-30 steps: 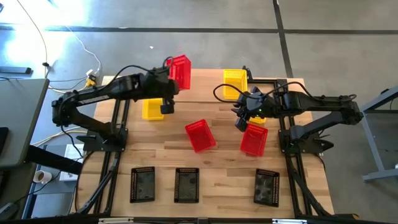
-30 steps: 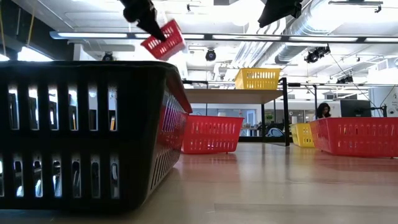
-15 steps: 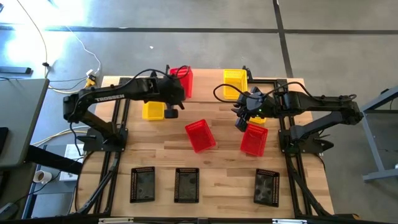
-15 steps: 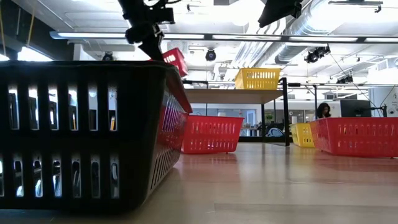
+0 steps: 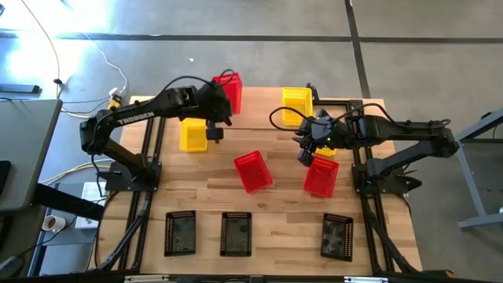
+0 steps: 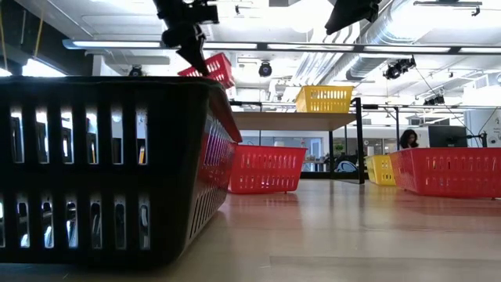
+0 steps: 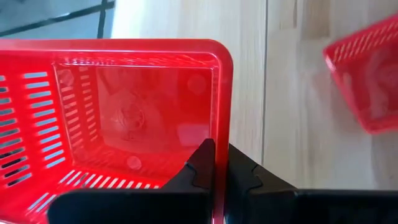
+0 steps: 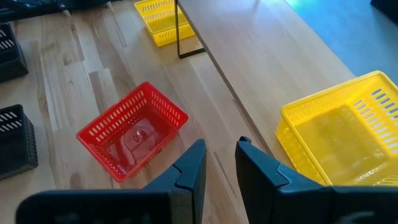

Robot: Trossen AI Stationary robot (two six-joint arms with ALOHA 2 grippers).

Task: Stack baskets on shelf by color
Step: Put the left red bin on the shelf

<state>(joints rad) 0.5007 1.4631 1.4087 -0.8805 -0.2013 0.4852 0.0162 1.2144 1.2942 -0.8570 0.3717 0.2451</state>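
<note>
My wooden tabletop [image 5: 275, 204]. Left of it: grey desk [image 5: 23, 149], roll of tape [image 5: 51, 223]. Beyond its far left corner: white cable [image 5: 94, 47] on the grey floor [image 5: 236, 20]. Far behind it: a person [image 6: 407, 139], ceiling ductwork [image 6: 368, 55].

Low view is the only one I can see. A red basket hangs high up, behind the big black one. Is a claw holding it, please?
Observer: Yes. The left claw is shut on the rim of that red basket.
Operator: And the right claw?
Observer: The right claw is open and empty, above another red basket that lies on the table.
Operator: How many black baskets are there?
Observer: Three black baskets, in a row along the edge nearest your camera.
</note>
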